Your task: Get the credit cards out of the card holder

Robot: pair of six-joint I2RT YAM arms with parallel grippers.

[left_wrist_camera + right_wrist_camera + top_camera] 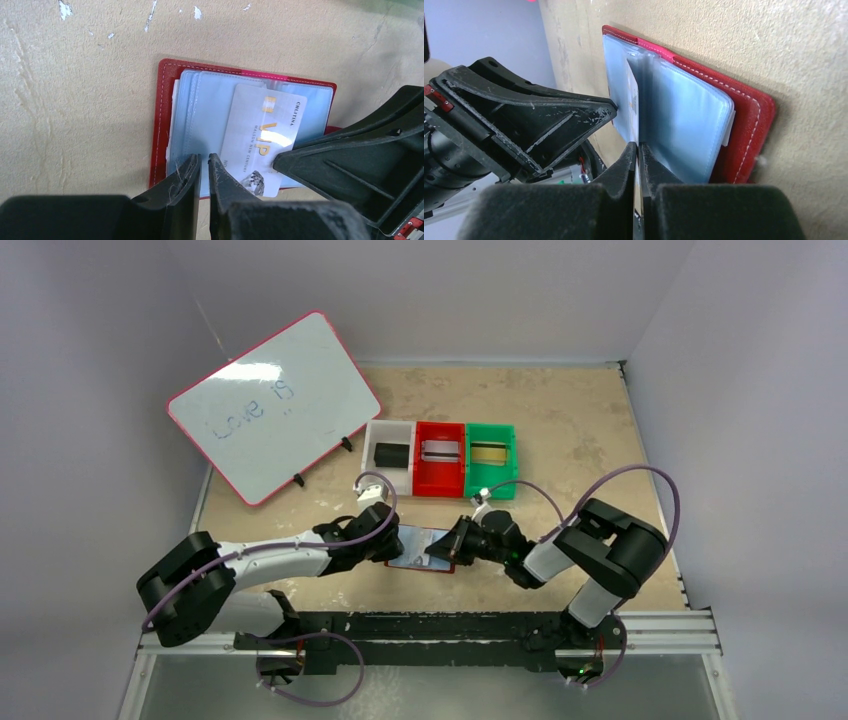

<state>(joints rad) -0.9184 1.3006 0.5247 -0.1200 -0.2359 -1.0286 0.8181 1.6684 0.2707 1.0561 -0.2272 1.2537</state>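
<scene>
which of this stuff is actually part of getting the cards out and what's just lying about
Part of the job: card holder, VIP card, black card, silver card, gold card.
Just lying about: whiteboard, white bin, red bin, green bin.

A robotics lab cell: plain pale walls [450,290] box in the tan surface [570,420] on three sides, and an aluminium rail [670,625] along its near edge carries the cabled left arm [270,558] and right arm [610,545].
</scene>
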